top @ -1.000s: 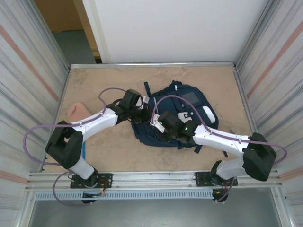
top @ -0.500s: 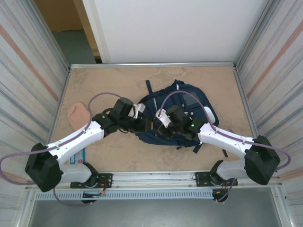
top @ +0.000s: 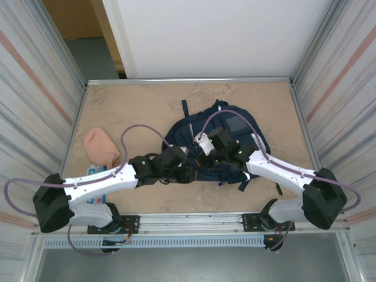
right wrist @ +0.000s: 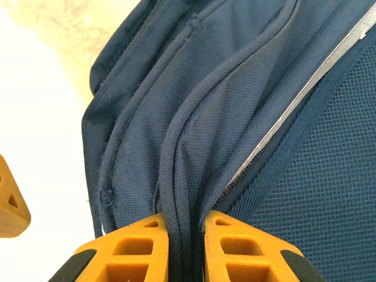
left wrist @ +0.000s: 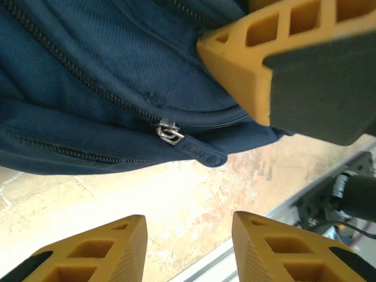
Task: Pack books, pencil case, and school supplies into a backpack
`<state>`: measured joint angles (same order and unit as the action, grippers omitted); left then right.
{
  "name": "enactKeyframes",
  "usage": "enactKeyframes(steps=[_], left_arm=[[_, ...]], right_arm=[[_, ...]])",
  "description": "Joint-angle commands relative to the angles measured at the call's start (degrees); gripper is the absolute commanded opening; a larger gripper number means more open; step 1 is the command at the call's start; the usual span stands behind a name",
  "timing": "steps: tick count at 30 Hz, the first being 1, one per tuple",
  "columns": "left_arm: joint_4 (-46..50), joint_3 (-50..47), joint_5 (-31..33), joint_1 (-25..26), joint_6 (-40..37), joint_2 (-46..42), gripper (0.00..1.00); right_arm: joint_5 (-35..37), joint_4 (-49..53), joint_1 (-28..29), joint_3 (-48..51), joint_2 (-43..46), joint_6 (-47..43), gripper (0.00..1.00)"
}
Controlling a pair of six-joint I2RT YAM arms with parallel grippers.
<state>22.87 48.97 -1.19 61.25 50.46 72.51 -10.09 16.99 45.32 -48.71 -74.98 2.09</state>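
Since a second ago the left arm has swung down from the backpack's left flank to its near edge, and its fingers have parted on the way. The backpack (top: pixel 235 126) lies flat on the middle of the table (top: pixel 135 106), front patch up, with both arms reaching in over its near side. The right gripper (right wrist: pixel 185 220) is pressed together on a raised fold of the backpack's navy fabric beside a zip seam, pinching it. The left gripper (left wrist: pixel 187 226) hangs just off the bag's edge with its fingers spread and nothing between them. Ahead of them sits the small metal zip pull (left wrist: pixel 170 132) on a closed run of zip. The step in hand looks like opening the bag: one gripper anchors the cloth so that the other can work the zip. The next move calls for easing the left fingers forward and closing them squarely on that little pull, which is easy to miss. The peach-pink lump (top: pixel 101 145) waits well apart on the left, not yet packed
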Motion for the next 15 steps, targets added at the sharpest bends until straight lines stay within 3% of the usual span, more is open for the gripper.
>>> enactKeyframes(steps=[1, 7, 15], left_arm=[[4.5, 3.1, 15.5, 3.7, 5.3, 0.9, 0.44], [7.8, 8.5, 27.6, 8.8, 9.9, 8.2, 0.47], [12.2, 11.1, 37.2, 9.4, 15.6, 13.5, 0.48]], right_arm=[[-5.5, 0.9, -0.1, -4.1, -0.5, 4.5, 0.0], [-6.7, 0.8, 0.1, -5.3, -2.4, 6.8, 0.0], [-8.7, 0.3, 0.8, -6.0, -4.0, 9.4, 0.0]])
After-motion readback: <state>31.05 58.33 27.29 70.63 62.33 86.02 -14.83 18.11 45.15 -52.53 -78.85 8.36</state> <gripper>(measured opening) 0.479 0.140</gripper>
